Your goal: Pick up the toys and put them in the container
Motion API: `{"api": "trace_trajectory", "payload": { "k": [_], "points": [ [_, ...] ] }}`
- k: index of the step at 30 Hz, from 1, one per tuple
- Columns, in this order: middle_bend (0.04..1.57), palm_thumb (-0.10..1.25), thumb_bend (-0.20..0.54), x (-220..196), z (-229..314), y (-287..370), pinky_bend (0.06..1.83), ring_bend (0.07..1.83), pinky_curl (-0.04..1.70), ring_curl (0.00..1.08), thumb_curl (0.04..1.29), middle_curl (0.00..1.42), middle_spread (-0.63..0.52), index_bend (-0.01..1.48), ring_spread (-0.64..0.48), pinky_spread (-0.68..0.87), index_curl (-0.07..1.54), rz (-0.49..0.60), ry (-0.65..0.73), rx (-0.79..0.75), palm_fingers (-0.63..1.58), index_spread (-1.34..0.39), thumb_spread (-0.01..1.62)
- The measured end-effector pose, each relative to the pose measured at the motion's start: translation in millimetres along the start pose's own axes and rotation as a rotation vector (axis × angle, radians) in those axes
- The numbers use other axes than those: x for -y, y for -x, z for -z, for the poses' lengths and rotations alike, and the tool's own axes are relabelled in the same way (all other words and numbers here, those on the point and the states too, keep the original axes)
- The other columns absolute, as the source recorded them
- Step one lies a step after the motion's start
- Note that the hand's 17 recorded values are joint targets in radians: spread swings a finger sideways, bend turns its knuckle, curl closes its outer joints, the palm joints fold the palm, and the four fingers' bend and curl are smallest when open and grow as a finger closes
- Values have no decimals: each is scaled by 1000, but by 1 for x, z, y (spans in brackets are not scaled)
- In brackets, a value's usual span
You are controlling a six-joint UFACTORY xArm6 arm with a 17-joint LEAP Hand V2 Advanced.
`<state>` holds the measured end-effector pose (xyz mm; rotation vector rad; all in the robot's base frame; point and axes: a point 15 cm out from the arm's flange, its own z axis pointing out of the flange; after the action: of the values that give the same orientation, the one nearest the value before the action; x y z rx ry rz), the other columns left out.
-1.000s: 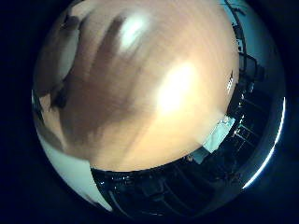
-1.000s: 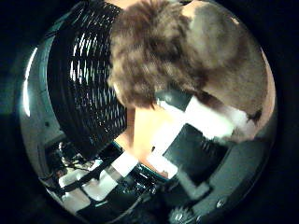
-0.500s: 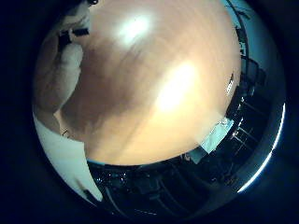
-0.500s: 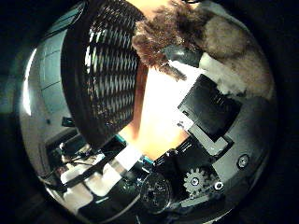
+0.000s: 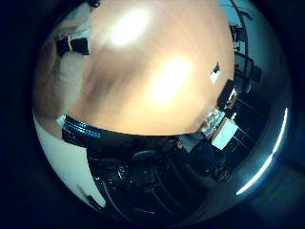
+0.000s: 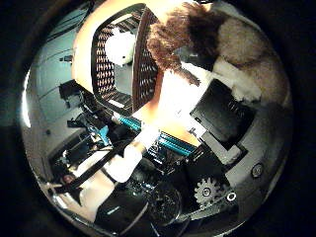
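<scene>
While the furry toy is carried close against the palm, the scene is dominated by the wooden worktop (image 5: 157, 81), which fills most of the little finger side view and is seen from well above. Next in size is the dark woven container (image 6: 123, 64), which stands on the worktop near its edge; its open mouth is turned toward the thumb side camera, and a white toy (image 6: 121, 47) is already seen inside it. The brown and cream plush toy (image 6: 207, 37) is held by the hand (image 6: 222, 118), whose fingers are curled round it, with loose brown fur hanging out past the black finger parts toward the container.

The following risks are judged from this state:

1. The toy is soft and shaggy, so a secure purchase is not guaranteed. If only fur is pinched, the toy may be lost before the container is reached.
2. The toy is seen beside the container rim, not clearly over the opening. If it is released early, it is likely to land on the worktop or catch on the rim.
3. The container is probably light. If it is struck by the fingers, it may be pushed toward the worktop edge or tipped.
</scene>
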<state>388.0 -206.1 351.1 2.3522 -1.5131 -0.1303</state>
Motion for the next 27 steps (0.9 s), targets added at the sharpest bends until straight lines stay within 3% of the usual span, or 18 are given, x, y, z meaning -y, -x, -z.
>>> {"api": "trace_trajectory", "payload": {
  "k": [17, 27],
  "points": [
    [1198, 1013, -14, -46, 125, 28, 1196, 1372, 866, 690, 464, 889, -202, 1016, -222, -243, 881, 10, -151, -134, 1092, -288, 1099],
    [1183, 1008, -15, -35, 187, 88, 1182, 1373, 869, 689, 468, 903, -205, 1003, -218, -256, 884, 82, -255, -205, 1098, -289, 1100]
  ]
}}
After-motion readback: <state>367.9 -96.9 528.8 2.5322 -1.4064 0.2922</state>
